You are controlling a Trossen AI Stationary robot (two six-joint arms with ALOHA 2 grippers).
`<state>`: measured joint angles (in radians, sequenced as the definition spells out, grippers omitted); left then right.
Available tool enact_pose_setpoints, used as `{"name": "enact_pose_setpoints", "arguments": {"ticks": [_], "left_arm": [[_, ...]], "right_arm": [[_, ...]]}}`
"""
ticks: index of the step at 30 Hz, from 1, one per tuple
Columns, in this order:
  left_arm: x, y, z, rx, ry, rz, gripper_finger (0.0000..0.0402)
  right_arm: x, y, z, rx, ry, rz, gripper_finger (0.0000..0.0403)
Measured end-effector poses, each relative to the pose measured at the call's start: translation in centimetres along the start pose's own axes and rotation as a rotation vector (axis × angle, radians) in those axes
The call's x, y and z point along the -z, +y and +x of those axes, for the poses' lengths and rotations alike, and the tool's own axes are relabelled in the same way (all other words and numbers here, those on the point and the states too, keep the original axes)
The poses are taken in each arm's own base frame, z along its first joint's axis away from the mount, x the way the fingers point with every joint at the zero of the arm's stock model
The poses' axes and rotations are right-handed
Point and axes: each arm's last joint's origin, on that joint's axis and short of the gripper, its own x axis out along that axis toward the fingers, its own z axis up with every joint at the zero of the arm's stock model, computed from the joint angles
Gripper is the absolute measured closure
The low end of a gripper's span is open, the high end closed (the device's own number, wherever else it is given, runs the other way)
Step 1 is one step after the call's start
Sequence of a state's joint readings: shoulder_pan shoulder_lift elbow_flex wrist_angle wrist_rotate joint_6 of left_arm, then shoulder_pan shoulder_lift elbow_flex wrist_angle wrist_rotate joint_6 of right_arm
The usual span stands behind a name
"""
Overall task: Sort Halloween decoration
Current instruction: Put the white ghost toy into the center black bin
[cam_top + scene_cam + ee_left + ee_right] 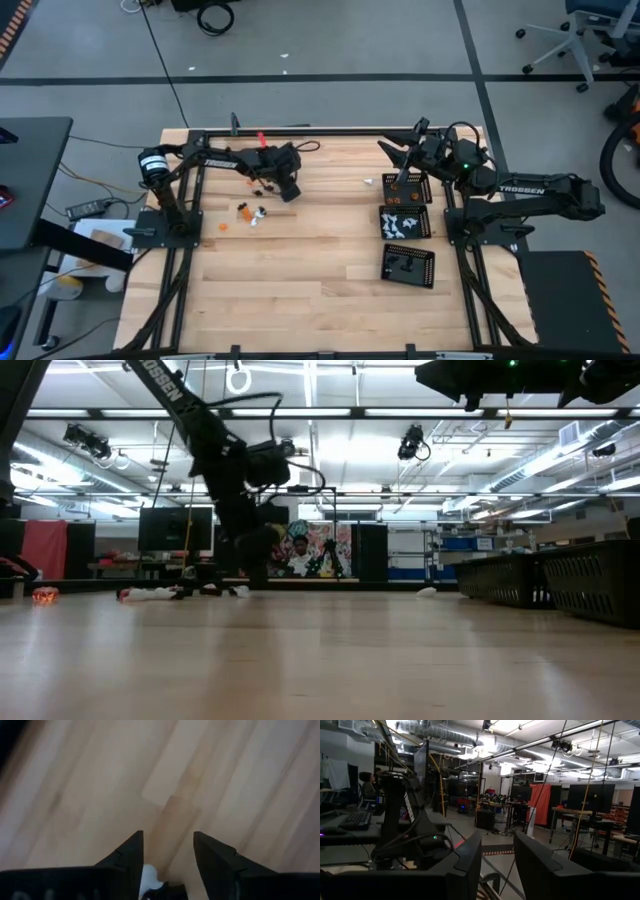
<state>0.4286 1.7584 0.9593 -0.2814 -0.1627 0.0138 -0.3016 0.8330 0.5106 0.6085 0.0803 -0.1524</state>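
Observation:
The Halloween decoration pieces lie loose on the wooden table (300, 290). A white and an orange one (252, 212) lie at the left, an orange one (222, 228) nearer the left edge, dark ones (262, 188) beside my left gripper, and a white one (368, 181) toward the trays. My left gripper (292, 192) is low over the table's far left part, tilted down and open (167, 837). A white piece (149, 879) shows far back between its fingers. My right gripper (395, 152) is raised at the far right, open (497, 837) and holding nothing. My left gripper has a white piece (149, 879) far back between its open fingers, next to the inner side of one finger (131, 855). The gripper's own body cuts off the view there, so I cannot tell whether the piece touches the finger or lies on the table below.
Three black perforated trays stand in a row at the right: a far one (405, 187), a middle one (405, 222) with white pieces, and a near one (408, 265) with dark pieces. The table's middle and near part is bare wood. A person sits in the room beyond (298, 555).

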Motion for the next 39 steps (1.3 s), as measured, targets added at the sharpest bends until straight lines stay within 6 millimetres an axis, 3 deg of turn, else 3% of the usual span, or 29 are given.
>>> {"name": "enact_pose_setpoints", "arguments": {"ticks": [7, 20, 27, 39], "left_arm": [[2.6, -1.1, 0.5, 0.064, -0.065, -0.03, 0.0222], [6.3, -2.3, -3.0, 0.162, -0.17, -0.115, 0.0221], [7.1, -3.3, -2.7, 0.298, -0.226, -0.225, 0.0221], [11.7, -5.7, -2.6, 0.238, -0.459, -0.319, 0.0221]], "right_arm": [[0.1, 0.0, 0.0, -0.001, 0.009, -0.001, 0.0284], [0.0, 0.0, 0.0, 0.001, 0.001, 0.004, 0.0284], [0.0, 0.1, 0.0, 0.001, 0.0, 0.006, 0.0284], [-0.1, 0.1, 0.0, 0.002, -0.005, 0.004, 0.0284]]}}
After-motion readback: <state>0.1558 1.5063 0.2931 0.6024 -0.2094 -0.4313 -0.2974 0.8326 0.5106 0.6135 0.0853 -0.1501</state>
